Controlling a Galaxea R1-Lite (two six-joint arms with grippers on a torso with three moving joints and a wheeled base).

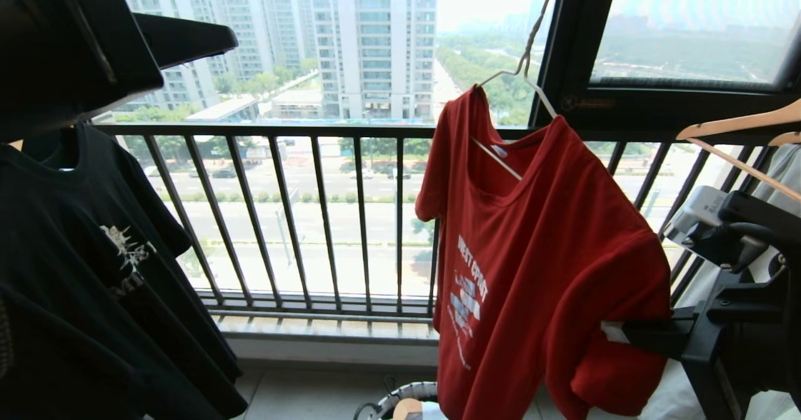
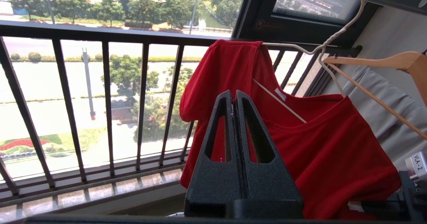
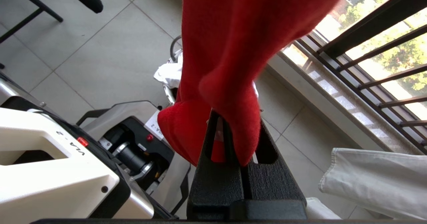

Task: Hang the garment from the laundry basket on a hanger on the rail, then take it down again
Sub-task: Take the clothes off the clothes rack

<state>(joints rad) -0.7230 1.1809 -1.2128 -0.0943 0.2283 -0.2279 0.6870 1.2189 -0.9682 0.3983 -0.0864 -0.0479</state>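
Right claw [image 3: 230, 130] clamped on sleeve of T-shirt [image 1: 538, 251], which is hung on hanger [image 1: 522, 72] over basket [image 1: 400, 401]. Pull to be kept gentle, downward, so hook stays seated. Left claw [image 2: 235, 98] shut, empty.

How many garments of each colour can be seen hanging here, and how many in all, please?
Red: 1, the T-shirt with white lettering on the cream wire hanger
Black: 1, the printed T-shirt at far left
Pale grey-white: 1, the garment under the wooden hanger
Total: 3
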